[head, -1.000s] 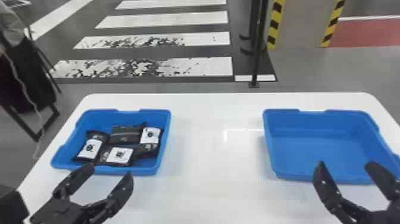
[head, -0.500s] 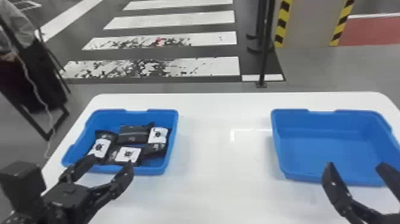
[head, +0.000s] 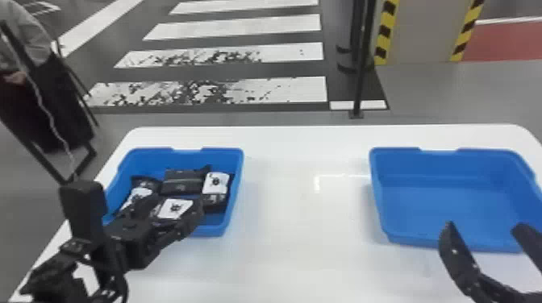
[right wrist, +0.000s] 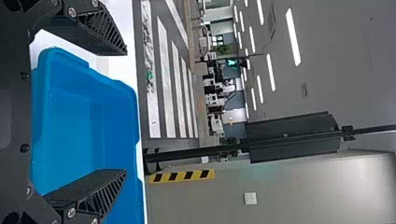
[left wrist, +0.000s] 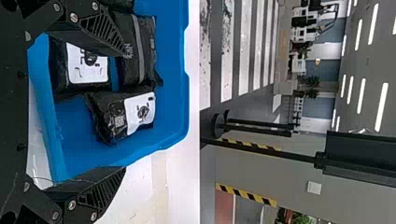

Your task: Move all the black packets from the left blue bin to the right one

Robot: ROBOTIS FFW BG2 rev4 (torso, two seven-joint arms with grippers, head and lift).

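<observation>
My left gripper (left wrist: 126, 111), spread and empty, hangs over the packets (head: 215, 183) in the blue bin (head: 222, 153), centre left of frame; lowered misaligned, one finger could strike the bin's rim.

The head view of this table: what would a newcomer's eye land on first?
Probably the two bright blue plastic bins on the white table: the left one holds black packets with white labels, the right one none. Next, perhaps, the black left gripper, its jaws apart over the left bin, and the black right gripper by the right bin's near edge. Behind lie white crossing stripes.
</observation>
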